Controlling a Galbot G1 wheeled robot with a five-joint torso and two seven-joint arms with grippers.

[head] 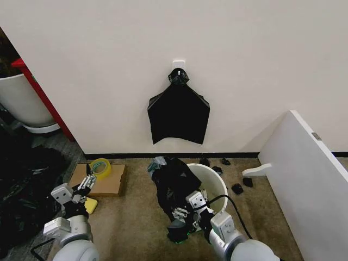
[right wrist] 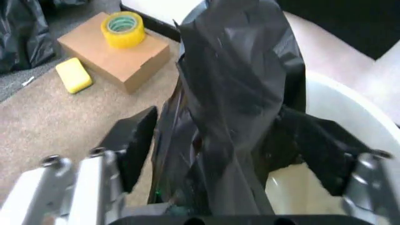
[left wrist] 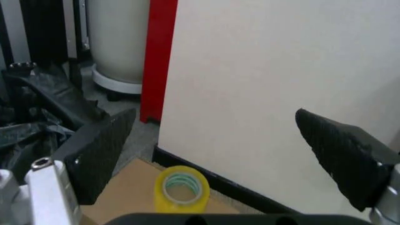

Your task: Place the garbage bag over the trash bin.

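Right pincer [right wrist: 234, 154] gapes around the garbage bag [right wrist: 234, 84] draped over the trash bin [right wrist: 350, 108] rim.

- The floor [head: 130, 228] is tan carpet, meeting the wall along a black baseboard at twelve o'clock.
- The trash bin [head: 217, 182] stands on it near the centre, with the garbage bag [head: 174, 182] draped over its nine o'clock rim and hanging down to the carpet.
- A flat cardboard box [head: 111, 185] lies at nine o'clock of the bin, and a roll of yellow tape [head: 100, 167] rests on it.
- A yellow sponge [head: 91, 205] lies just beside the box at its six o'clock edge.
- Small black scraps [head: 237, 188] lie scattered at two o'clock of the bin.
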